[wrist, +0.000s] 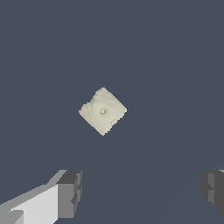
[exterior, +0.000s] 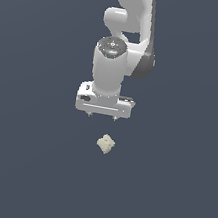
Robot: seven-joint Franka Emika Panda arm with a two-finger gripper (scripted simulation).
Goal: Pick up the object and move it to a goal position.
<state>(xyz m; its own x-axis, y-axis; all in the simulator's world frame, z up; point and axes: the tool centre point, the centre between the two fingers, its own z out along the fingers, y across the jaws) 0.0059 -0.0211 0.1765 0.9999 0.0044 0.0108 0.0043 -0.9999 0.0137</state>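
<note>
Object point(exterior: 106, 144): a small, pale cream chunk, lumpy and roughly cube-shaped, lying alone on the flat dark grey surface point(exterior: 14, 165). In the exterior view it sits just below the white gripper point(exterior: 102, 116) and slightly toward that view's right, apart from it and untouched. The wrist view shows the object point(wrist: 103, 111) turned diamond-wise relative to the fingers point(wrist: 70, 192), with its corners, not its flat faces, pointing along the line between them.

Gripper state: spread wide, nothing held. In the wrist view the two dark pads stand far apart with bare surface between them, and the object lies forward of that gap, not inside it.

Assessment of the step in hand: this is judged to be the approach before the grasp. To do it well, the hand should shift until the object lies midway between the pads, and a wrist rotation would let the pads meet two flat faces instead of corners. A corner grip on so small and irregular a piece risks it twisting or popping free. Descent should come only after centring.

Arm pose: the white arm point(exterior: 130, 13) comes in from the top of the exterior view, wrist directed straight down, hand held above the surface. No goal marker is visible in either view.
</note>
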